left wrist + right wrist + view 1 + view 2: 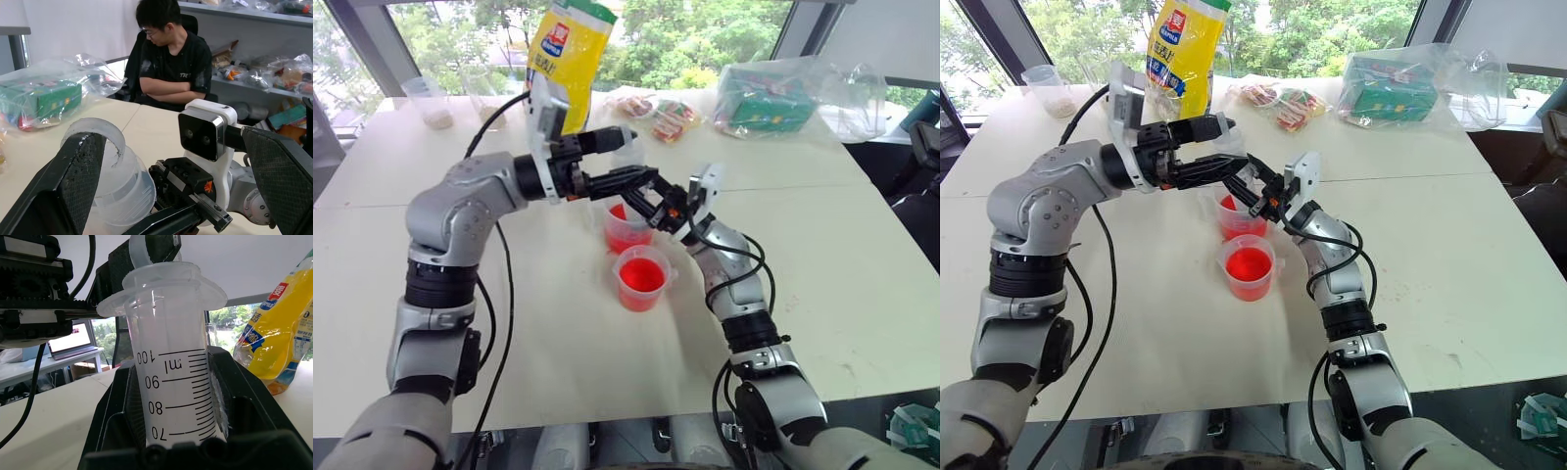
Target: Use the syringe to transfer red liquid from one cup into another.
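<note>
An office-like robotics lab; a broad white worktop (862, 255) stands under large windows (1332, 24) onto green trees; beyond the worktop a person (168, 58) sits in an office chair before shelves (274, 73) crammed with bagged supplies; past it a laptop (73, 343) rests on another desk.
</note>
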Robot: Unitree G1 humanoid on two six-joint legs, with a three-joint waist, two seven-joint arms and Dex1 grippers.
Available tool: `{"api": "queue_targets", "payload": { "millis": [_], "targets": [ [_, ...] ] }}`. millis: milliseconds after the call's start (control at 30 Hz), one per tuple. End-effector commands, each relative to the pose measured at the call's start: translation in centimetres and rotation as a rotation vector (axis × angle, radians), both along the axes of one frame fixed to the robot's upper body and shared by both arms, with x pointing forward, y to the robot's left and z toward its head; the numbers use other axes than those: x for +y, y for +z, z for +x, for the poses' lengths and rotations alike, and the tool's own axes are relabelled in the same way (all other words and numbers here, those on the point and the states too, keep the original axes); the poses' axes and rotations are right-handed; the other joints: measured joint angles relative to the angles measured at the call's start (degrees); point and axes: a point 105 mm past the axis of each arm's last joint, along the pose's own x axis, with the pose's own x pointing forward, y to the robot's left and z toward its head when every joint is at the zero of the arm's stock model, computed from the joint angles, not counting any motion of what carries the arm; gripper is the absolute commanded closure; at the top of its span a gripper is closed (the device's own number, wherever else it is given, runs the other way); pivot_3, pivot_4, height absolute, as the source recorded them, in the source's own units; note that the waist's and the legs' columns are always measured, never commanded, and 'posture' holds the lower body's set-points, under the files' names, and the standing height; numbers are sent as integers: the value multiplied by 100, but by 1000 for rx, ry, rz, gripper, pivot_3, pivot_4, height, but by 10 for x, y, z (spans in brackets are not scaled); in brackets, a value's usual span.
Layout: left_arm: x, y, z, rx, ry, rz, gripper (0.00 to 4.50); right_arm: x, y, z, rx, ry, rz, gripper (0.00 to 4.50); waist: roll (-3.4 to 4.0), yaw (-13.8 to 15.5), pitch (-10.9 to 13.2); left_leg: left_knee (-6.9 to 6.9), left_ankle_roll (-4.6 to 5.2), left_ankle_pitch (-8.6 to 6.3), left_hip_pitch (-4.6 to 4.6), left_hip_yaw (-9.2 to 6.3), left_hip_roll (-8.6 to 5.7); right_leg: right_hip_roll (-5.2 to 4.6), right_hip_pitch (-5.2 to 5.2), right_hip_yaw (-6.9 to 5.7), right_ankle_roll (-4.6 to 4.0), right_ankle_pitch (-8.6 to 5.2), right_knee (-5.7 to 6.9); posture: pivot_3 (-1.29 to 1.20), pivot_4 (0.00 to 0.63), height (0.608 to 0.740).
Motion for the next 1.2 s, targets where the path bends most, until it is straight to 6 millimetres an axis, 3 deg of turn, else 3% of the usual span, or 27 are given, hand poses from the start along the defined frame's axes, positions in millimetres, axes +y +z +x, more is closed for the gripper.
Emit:
{"api": "queue_targets", "payload": {
  "millis": [33, 100, 200, 400, 467, 1200],
  "targets": [
    [0, 5, 1, -26, 21, 3, 0, 7, -2, -5, -14, 38, -42, 3113, 0, 2, 0, 0, 0, 0, 1, 0, 0, 0, 2, 0, 0, 0, 0, 0, 150, 740],
    [2, 4, 6, -31, 55, 8, 0, 8, -4, -5, -8, 45, -55, 3113, 0, 2, 0, 0, 0, 0, 3, 0, 0, 0, 4, 0, 0, 0, 0, 0, 150, 740],
    [4, 4, 12, -34, 88, 3, 793, 10, -6, -6, 5, 63, -77, 3113, 0, 4, 0, 0, 0, 0, 9, 0, 0, 0, 10, 0, 0, 0, 0, 0, 150, 740],
    [8, 12, 17, -56, 119, -12, 3831, 12, -7, -6, 14, 82, -93, 3113, -1, 4, -1, 0, 0, 0, 17, -1, 0, 0, 17, 0, 0, 0, 0, 0, 150, 740],
    [10, 14, 19, -68, 130, -15, 4438, 12, -8, -6, 17, 88, -97, 3113, -1, 2, -1, 0, 0, 0, 17, -1, 0, 0, 17, 0, 0, 0, 0, 0, 150, 740],
    [33, 63, 29, -159, 240, -153, 4438, 21, -16, -8, 64, 162, -140, 3113, 0, 3, 0, 0, 0, 0, 14, -1, 0, -1, 16, -1, 0, 0, -1, 0, 150, 740]
  ]
}}
